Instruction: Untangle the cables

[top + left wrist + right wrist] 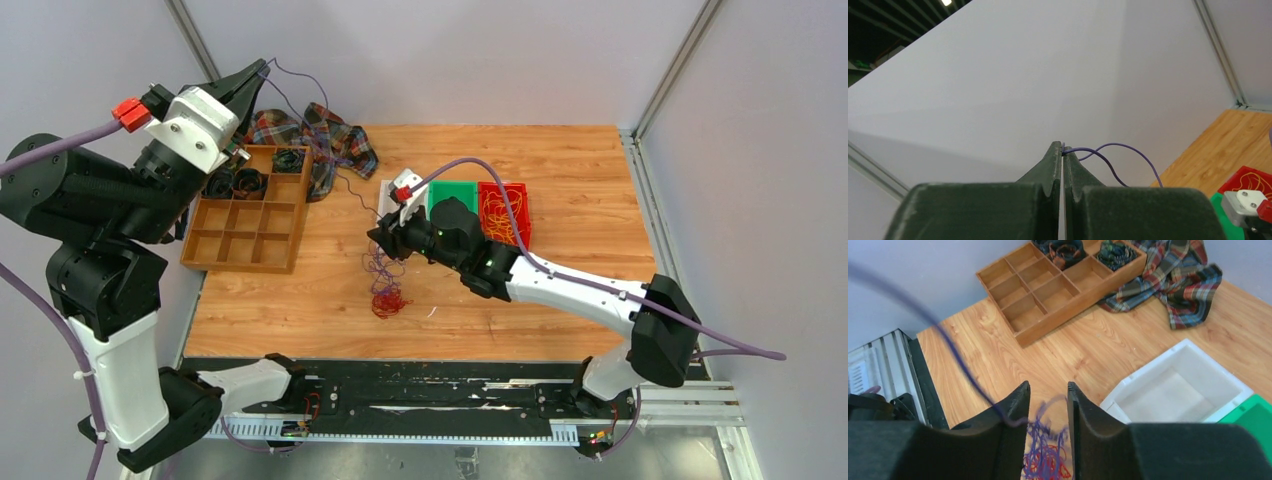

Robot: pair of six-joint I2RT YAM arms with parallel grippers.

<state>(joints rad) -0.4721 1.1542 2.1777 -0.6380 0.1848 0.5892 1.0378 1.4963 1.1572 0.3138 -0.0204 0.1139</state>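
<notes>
My left gripper (pixel 262 70) is raised high at the far left, shut on one thin blue-purple cable (pixel 342 178). In the left wrist view its tips (pixel 1063 148) pinch that strand (pixel 1128 148). The strand runs down to a tangle of blue-purple and red cables (pixel 385 290) on the table. My right gripper (pixel 378 240) hovers well above the tangle, jaws open. In the right wrist view (pixel 1048 386) the tangle (pixel 1048 462) shows between the fingers, and the slack strand (pixel 948 340) crosses the left finger. Yellow-orange cables lie in a red bin (pixel 503 212).
A wooden divided tray (pixel 250 215) holding dark coiled rolls (pixel 246 181) stands at the left. A plaid cloth (pixel 322 140) lies behind it. A white bin (pixel 1178 385) and a green bin (pixel 452 193) sit beside the red bin. Grey walls enclose the table.
</notes>
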